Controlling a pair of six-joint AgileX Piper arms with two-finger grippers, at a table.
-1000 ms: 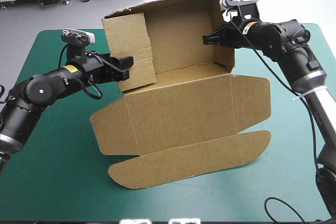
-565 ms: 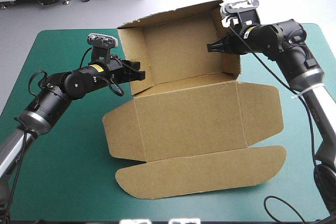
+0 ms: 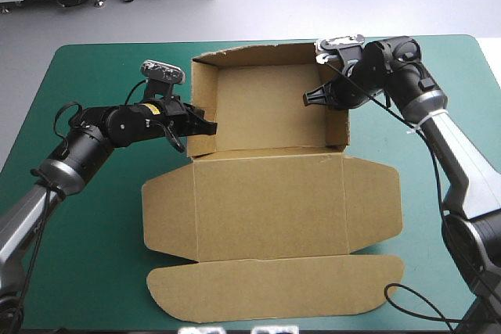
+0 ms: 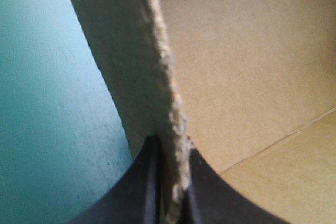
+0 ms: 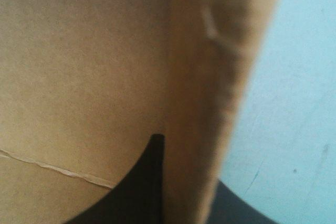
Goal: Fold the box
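Observation:
The brown box [image 3: 270, 201] is held above the middle of the teal-green table [image 3: 86, 232]. Its far half forms an open tray [image 3: 266, 111] with raised walls. The lid and its flaps spread out toward the near edge. My left gripper [image 3: 205, 125] is at the tray's left wall, and the left wrist view shows that wall's edge [image 4: 165, 77] pinched in the left gripper [image 4: 170, 182]. My right gripper [image 3: 311, 99] is shut on the tray's right wall [image 3: 338, 119]. In the right wrist view the right gripper [image 5: 191, 192] has one finger inside that wall [image 5: 199, 103] and one outside.
The lid's rounded front flap [image 3: 274, 287] ends close to the table's near edge. Side flaps [image 3: 374, 197] spread right and left of the lid. Teal-green cover shows on both sides of the box, under the arms.
Earlier the box hung tilted with its tray end lifted; now it is being lowered toward the table. My left gripper moved to the tray's left wall and shut on it.

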